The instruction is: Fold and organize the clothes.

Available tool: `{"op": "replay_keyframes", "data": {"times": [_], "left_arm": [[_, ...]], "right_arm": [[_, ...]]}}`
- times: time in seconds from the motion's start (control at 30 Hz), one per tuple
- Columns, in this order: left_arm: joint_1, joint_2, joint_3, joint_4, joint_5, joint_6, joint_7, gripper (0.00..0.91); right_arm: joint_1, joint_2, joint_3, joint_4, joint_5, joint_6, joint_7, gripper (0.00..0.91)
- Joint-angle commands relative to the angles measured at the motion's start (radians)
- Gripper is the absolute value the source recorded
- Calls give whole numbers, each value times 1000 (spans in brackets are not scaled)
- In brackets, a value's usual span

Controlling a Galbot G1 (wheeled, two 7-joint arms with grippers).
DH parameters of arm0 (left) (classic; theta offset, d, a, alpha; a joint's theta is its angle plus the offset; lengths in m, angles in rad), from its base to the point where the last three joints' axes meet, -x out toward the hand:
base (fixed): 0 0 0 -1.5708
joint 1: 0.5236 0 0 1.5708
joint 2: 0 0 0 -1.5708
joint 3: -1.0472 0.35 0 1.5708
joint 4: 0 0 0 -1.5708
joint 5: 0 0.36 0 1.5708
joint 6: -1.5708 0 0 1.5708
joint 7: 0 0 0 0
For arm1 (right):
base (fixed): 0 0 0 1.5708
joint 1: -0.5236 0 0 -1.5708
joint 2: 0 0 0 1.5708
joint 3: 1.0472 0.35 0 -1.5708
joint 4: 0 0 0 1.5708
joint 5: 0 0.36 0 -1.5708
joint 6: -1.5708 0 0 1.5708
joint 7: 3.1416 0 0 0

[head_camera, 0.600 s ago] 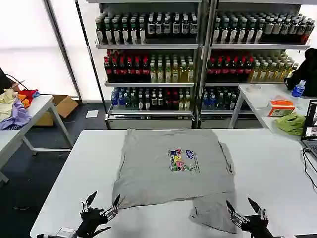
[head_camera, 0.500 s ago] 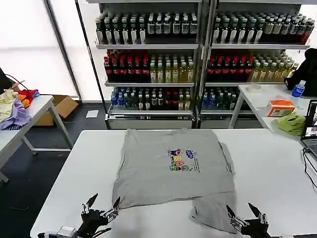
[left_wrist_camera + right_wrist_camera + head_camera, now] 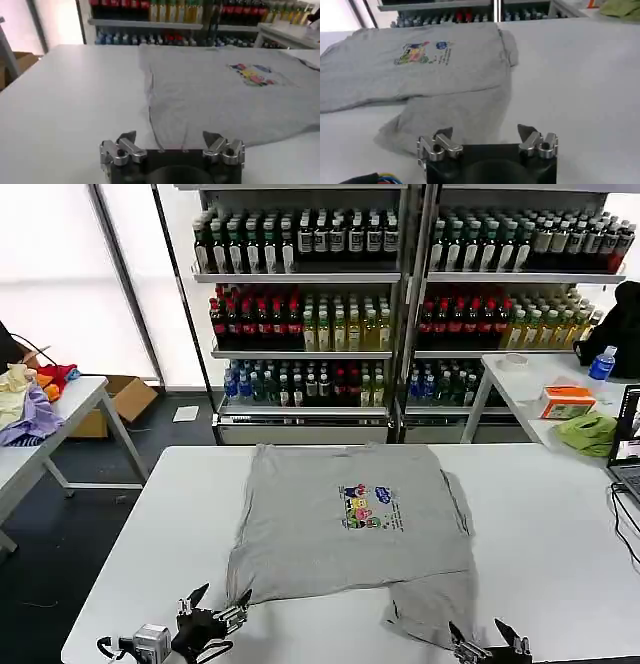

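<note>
One grey shirt (image 3: 350, 529) is laid flat, print up, in the middle of the white table (image 3: 560, 514), w/ one sleeve flap (image 3: 432, 609) spilling toward the near edge on the right side. Thin cotton is judged soft, light & floppy: it will likely sag and crease when lifted, so a pinch at the hem corners or sleeve edge is probably best, not the middle of the cloth. Left gripper (image 3: 218, 604) is seen at the near edge, just beside the shirt's near left corner, fingers spread wide, nothing held; in the left wrist view its gripper (image 3: 170, 142) is pointed at the shirt's side edge. Right gripper (image 3: 482, 639) is seen low at the near edge, near the sleeve flap, fingers apart & empty; in the right wrist view its gripper (image 3: 485, 136) is aimed at the flap. Vs. 0.6 s ago: the left gripper has come down toward the table, the right one is drawn back toward the robot; the shirt is unmoved.
</note>
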Motion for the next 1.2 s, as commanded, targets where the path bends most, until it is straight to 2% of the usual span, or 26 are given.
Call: {"op": "replay_keyframes", "data": {"times": [0.03,0.1,0.13,0.17,0.23,0.27,0.77,0.97,1.1,1.2], "left_arm": [[-54,-4,37,83,-45,22,-42,907],[-50,-11,43,90,-41,19,-41,907],[-47,-16,49,92,-34,17,-40,736],[-44,-19,55,92,-26,16,-38,343],[-42,-27,65,100,-14,12,-34,60],[-42,-32,68,103,-9,8,-35,10],[-23,-51,105,92,68,-33,-21,10],[-24,-53,97,79,81,-64,-50,10],[-12,-57,90,21,90,-65,-70,10],[11,-57,74,-30,99,-55,-69,10]], "right_arm": [[4,-1,-32,-5,-24,-24,-1,0],[7,-3,-34,-12,-24,-22,-8,0],[8,-4,-36,-16,-22,-21,-7,0],[8,-4,-36,-19,-22,-21,-7,0],[9,-5,-36,-23,-21,-21,-5,0],[9,-5,-36,-26,-20,-21,-4,0],[9,-10,-38,-38,18,16,-8,0],[9,-17,-31,-27,77,48,-27,0],[3,-23,-16,0,150,47,-22,0],[-27,-40,8,40,170,30,-21,0]]}}
